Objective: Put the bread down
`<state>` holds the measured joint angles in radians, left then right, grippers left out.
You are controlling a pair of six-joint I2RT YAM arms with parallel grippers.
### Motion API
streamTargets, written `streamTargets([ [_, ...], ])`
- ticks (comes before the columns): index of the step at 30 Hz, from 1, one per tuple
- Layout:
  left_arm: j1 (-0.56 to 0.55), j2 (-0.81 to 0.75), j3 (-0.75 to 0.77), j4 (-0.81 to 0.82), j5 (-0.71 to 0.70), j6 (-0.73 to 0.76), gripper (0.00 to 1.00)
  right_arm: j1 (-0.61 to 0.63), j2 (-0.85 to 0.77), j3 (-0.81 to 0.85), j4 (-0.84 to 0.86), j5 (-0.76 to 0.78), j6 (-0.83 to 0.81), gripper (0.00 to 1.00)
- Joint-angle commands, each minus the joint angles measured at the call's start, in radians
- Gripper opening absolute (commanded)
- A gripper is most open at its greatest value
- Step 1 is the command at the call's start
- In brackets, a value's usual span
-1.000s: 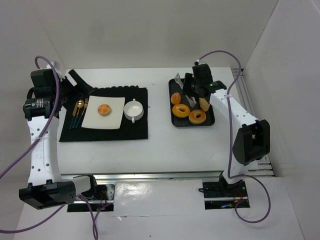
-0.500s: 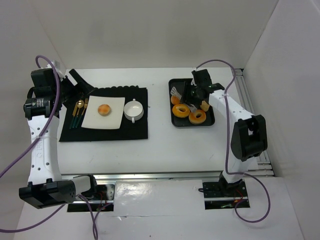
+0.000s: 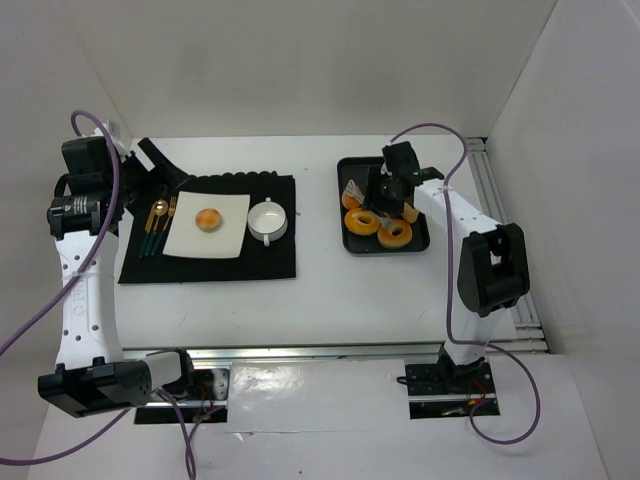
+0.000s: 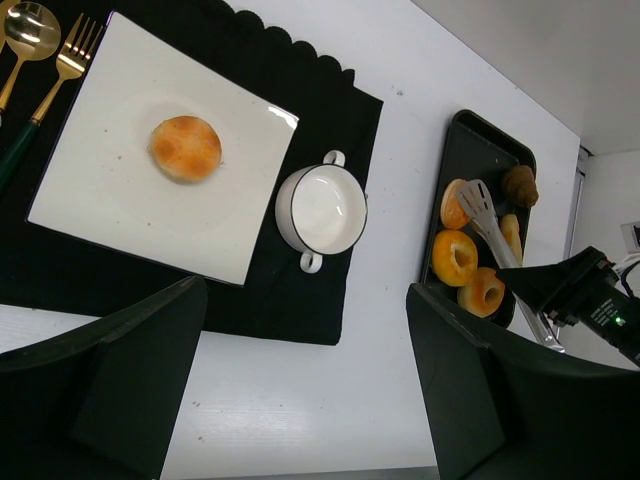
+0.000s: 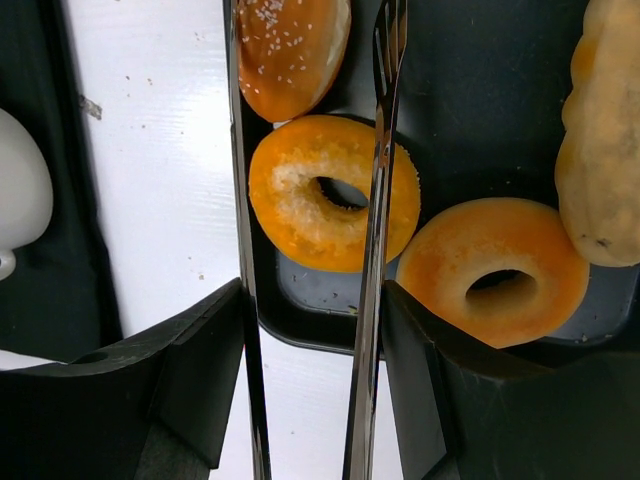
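One bread roll (image 3: 208, 218) (image 4: 186, 148) lies on the white square plate (image 3: 190, 240) (image 4: 100, 200). A second bread roll (image 5: 290, 45), seeded, sits at the left end of the black tray (image 3: 420, 245) (image 5: 480, 90). My right gripper (image 3: 385, 195) (image 5: 312, 390) is part open around metal tongs (image 5: 380, 180) (image 4: 480, 205). Their two blades reach over the tray, and the seeded roll lies between them. My left gripper (image 4: 300, 400) (image 3: 150, 170) hangs open and empty high over the table's left side.
Two ring doughnuts (image 5: 300, 195) (image 5: 490, 265) and a pale long bun (image 5: 600, 150) share the tray, plus a dark lump (image 4: 519, 185). A white two-handled cup (image 3: 267, 219) and gold cutlery (image 3: 156, 225) rest on the black mat (image 3: 270, 260).
My right gripper has moved down and a little nearer with the tongs, bringing their tips over the tray's left end. The left arm has not moved.
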<state>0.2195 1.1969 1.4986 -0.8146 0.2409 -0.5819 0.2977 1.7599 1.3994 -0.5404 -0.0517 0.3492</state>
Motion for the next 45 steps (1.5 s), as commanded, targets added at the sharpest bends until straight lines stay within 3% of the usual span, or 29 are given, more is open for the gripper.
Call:
streamTargets([
  [1, 0.006, 0.0, -0.008, 0.034, 0.015, -0.009, 0.94, 0.012, 0.007, 0.024, -0.016, -0.002, -0.018, 0.61],
  [3, 0.006, 0.0, -0.008, 0.034, 0.015, -0.009, 0.94, 0.021, 0.016, 0.033, -0.016, -0.002, -0.027, 0.61],
  [8, 0.006, -0.01, -0.008, 0.034, 0.015, -0.009, 0.94, 0.021, -0.034, 0.024, 0.003, 0.041, -0.009, 0.46],
  [11, 0.006, -0.01, 0.002, 0.034, 0.006, -0.009, 0.94, 0.009, -0.074, 0.024, 0.013, 0.064, 0.004, 0.41],
  [16, 0.006, -0.01, 0.011, 0.034, 0.006, 0.001, 0.94, -0.002, -0.119, 0.062, 0.013, 0.087, 0.004, 0.41],
  [23, 0.015, -0.019, 0.011, 0.034, 0.006, 0.001, 0.94, 0.136, -0.106, 0.211, -0.02, 0.118, -0.016, 0.41],
  [37, 0.024, -0.028, 0.029, 0.003, -0.045, -0.001, 0.95, 0.506, 0.257, 0.581, 0.0, 0.073, -0.026, 0.41],
  [45, 0.024, -0.028, 0.038, -0.006, -0.045, 0.008, 0.95, 0.551, 0.418, 0.713, -0.026, 0.042, -0.046, 0.41],
])
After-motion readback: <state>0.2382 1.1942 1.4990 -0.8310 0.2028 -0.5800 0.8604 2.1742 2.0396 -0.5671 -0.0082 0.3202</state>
